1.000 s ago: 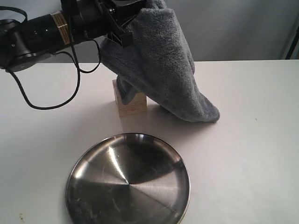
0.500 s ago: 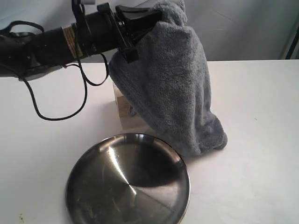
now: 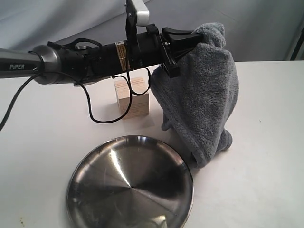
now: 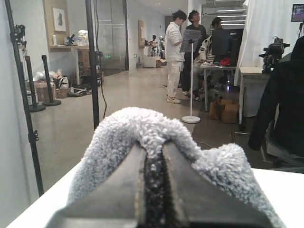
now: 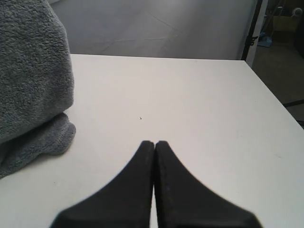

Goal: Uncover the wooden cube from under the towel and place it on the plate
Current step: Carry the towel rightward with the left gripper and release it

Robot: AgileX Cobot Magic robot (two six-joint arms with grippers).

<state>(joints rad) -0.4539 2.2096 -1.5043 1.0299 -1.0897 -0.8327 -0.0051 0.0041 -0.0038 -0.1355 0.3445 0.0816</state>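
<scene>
Soft, even light from overhead fills the exterior view, and the white table [image 3: 266, 142] reads bright without burning out. The plate [image 3: 128, 190] throws radial streaks and a small hot glare near its front rim. Only faint, diffuse shadows lie under the towel [image 3: 204, 104] and in front of the wooden cube [image 3: 133, 97]. In the left wrist view the left hand [image 4: 154, 152] is dark and blurred, close to the lens; the background is sharper, with a blown-out white curtain [image 4: 266, 28]. In the right wrist view the right hand [image 5: 154, 145] is a soft black shape against the bright table.
</scene>
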